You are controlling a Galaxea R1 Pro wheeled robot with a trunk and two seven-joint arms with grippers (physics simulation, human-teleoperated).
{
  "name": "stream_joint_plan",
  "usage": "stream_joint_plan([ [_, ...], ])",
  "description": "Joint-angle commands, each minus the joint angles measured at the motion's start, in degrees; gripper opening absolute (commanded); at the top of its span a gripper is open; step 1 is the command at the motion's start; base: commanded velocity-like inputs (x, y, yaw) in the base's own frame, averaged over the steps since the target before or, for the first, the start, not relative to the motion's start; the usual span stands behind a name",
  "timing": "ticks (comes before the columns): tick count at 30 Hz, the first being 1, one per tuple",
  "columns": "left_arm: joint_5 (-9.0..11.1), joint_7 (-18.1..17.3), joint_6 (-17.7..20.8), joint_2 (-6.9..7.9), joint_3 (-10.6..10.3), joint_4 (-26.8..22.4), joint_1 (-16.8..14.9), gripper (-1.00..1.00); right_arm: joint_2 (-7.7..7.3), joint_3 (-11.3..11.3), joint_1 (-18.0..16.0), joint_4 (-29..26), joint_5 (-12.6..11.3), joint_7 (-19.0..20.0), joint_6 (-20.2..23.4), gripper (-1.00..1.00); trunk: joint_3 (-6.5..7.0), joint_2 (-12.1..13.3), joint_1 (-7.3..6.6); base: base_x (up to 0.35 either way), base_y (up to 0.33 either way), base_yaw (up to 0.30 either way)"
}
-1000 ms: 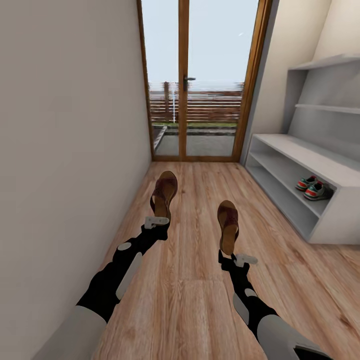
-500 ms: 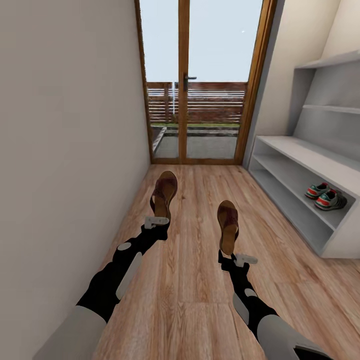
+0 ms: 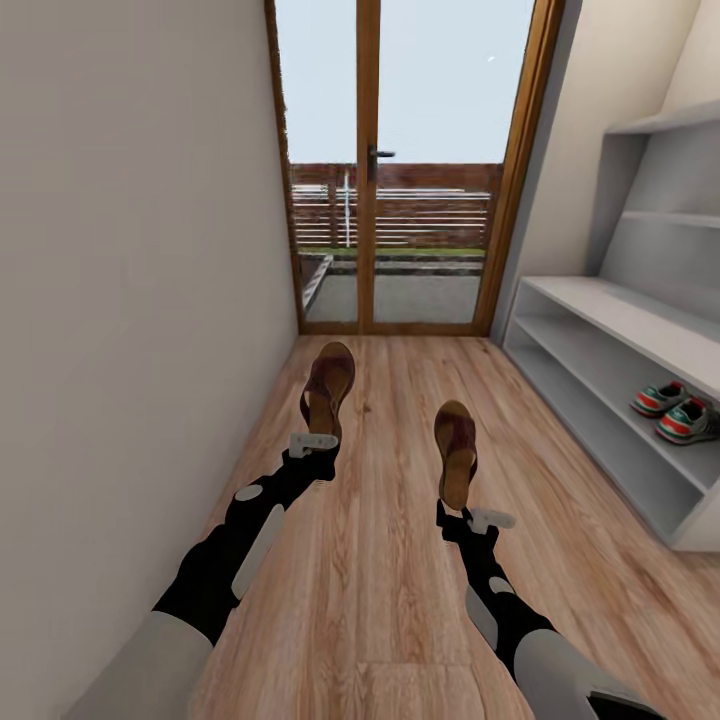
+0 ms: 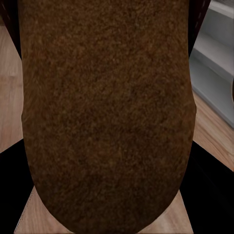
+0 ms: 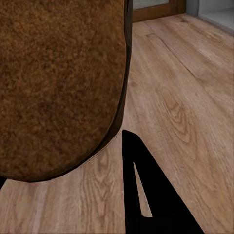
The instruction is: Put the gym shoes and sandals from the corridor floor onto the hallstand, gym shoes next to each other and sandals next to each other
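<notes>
The pale grey hallstand (image 3: pixel 610 320) at 3 o'clock holds 2 gym shoes (image 3: pixel 676 410) on its lower tier. Above the wood-plank corridor floor (image 3: pixel 400 600), the left gripper (image 3: pixel 312 442) pinches one brown leather sandal (image 3: pixel 328 385); the right gripper (image 3: pixel 478 515) pinches the other sandal (image 3: pixel 456 450).

Location type: entrance corridor of a home. Indicators: narrow passage with wood-plank corridor floor (image 3: pixel 400 600) and a plain light wall (image 3: pixel 130 300); a glazed wood-framed door (image 3: pixel 400 170) with handle, opening onto a fenced yard; a pale grey hallstand (image 3: pixel 600 330) with low bench shelves and stepped upper shelves, holding two gym shoes (image 3: pixel 675 410) on its lower tier.
</notes>
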Motion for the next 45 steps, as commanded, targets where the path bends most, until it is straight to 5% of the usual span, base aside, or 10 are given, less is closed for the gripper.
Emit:
stream_joint_plan([
  [1, 0.46, -0.09, 0.34, 0.01, 0.04, -0.06, -0.02, -1.00, 0.01, -0.24, -0.04, 0.02, 0.23, 0.05, -0.16, -1.00, -0.05, -0.02, 0.02, 0.348, 0.000, 0.000],
  [45, 0.46, -0.09, 0.34, 0.05, 0.07, -0.06, -0.02, -1.00, -0.03, -0.45, -0.04, -0.39, -0.13, 0.09, -0.16, -1.00, -0.05, -0.02, 0.02, 0.348, 0.000, -0.061],
])
